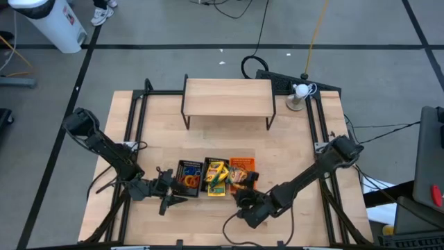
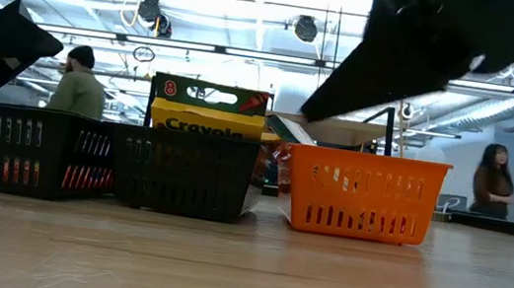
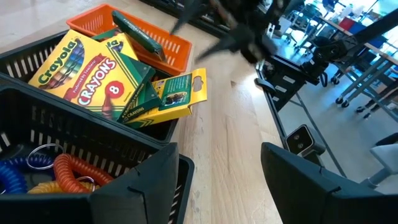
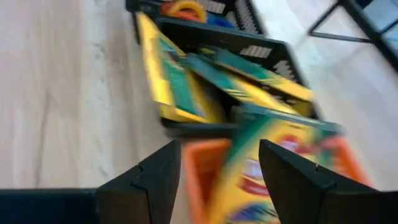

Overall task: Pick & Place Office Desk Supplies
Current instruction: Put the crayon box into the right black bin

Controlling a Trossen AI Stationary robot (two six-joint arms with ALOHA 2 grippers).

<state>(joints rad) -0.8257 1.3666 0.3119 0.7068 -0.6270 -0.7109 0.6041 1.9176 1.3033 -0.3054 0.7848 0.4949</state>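
Three mesh trays stand in a row near the table's front. The left black tray (image 1: 187,178) holds coiled bands (image 3: 68,171). In the middle black tray (image 1: 215,177) several yellow-and-green crayon boxes (image 3: 87,71) are piled, one sticking up (image 2: 207,108). The orange tray (image 1: 243,169) holds one crayon box (image 3: 137,32), leaning on its rim. My left gripper (image 3: 217,149) stands open at the left black tray's near-left corner, with nothing between its fingers. My right gripper (image 4: 217,146) hangs open above the orange tray's near side, and nothing is held.
A light wooden shelf (image 1: 227,97) stands at the back middle, a white ball on a stand (image 1: 300,92) at the back right. Bare tabletop lies in front of the trays (image 2: 240,271). Two people (image 2: 78,86) (image 2: 493,180) show in the room behind.
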